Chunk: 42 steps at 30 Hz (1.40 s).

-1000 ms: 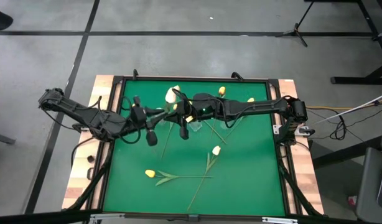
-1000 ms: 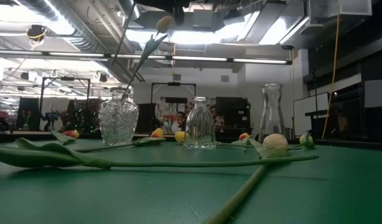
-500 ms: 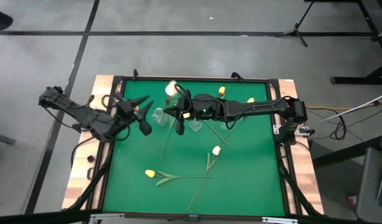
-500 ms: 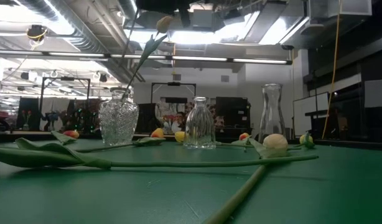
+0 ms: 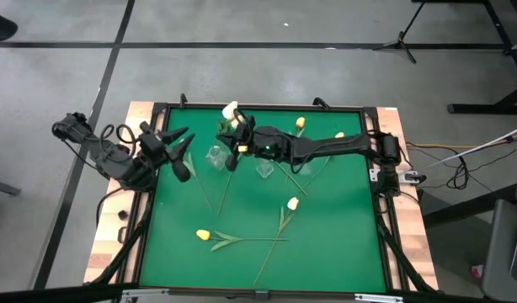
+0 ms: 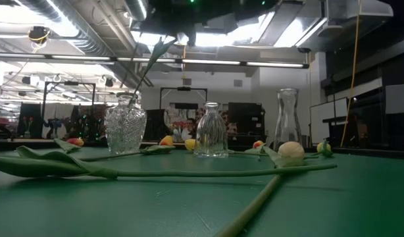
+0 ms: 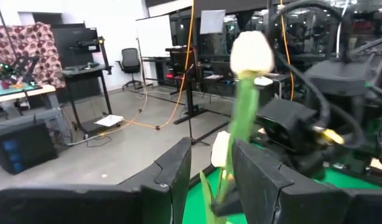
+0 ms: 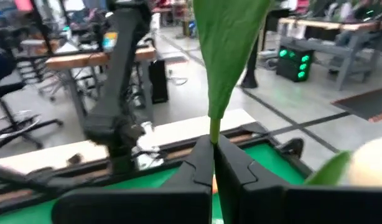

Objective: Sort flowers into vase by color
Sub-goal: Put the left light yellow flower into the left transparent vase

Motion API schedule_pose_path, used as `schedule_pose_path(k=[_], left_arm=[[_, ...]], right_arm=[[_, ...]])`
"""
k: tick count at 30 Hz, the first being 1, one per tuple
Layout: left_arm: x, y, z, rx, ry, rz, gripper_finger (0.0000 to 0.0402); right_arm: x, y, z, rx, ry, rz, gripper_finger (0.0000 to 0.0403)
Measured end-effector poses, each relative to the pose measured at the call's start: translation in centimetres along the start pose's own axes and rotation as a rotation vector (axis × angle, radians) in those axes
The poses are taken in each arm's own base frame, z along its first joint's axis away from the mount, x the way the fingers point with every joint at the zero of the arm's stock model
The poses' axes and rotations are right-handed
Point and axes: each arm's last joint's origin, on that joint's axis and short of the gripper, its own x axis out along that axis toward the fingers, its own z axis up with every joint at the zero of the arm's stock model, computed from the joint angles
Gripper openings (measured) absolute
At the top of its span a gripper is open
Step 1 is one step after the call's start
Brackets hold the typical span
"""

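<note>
On the green tabletop (image 5: 326, 244), the right end effector (image 5: 231, 145) pinches a white tulip (image 5: 231, 110) above the cut-glass vase (image 6: 125, 129); the left end effector (image 5: 176, 145), fingers spread, has withdrawn, so the handover looks done.

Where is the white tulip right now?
High view: the white tulip is at the table's far middle, above the left glass vase, its stem pinched by the right end effector.

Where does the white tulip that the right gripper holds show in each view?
High: white tulip at the table's far edge, above the cut-glass vase.
Low: only its stem and leaf, rising from that vase.
Left wrist: bud centre.
Right wrist: leaf above the right gripper.
Shared landmark: the vase.
</note>
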Motion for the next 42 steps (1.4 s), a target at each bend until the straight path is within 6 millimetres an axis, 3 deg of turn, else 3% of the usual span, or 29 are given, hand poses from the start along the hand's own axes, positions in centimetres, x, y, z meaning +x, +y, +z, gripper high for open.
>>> schedule_pose_path(k=[8,18,35,42], left_arm=[[0.0,0.1,-0.4,0.043,0.009,0.017,0.0114],[0.0,0.1,-0.4,0.045,0.009,0.017,0.0114],[0.0,0.1,-0.6,0.038,0.014,0.019,0.0114],[0.0,0.1,-0.6,0.026,0.015,0.019,0.0114]], right_arm=[[0.7,-1.7,-0.7,-0.003,0.03,-0.037,0.0001],[0.6,-1.3,-1.6,-0.008,0.112,-0.009,0.0001],[0.6,-1.1,-1.4,-0.02,0.096,0.028,0.0001],[0.7,-1.0,-0.5,-0.035,0.007,0.043,0.0001]])
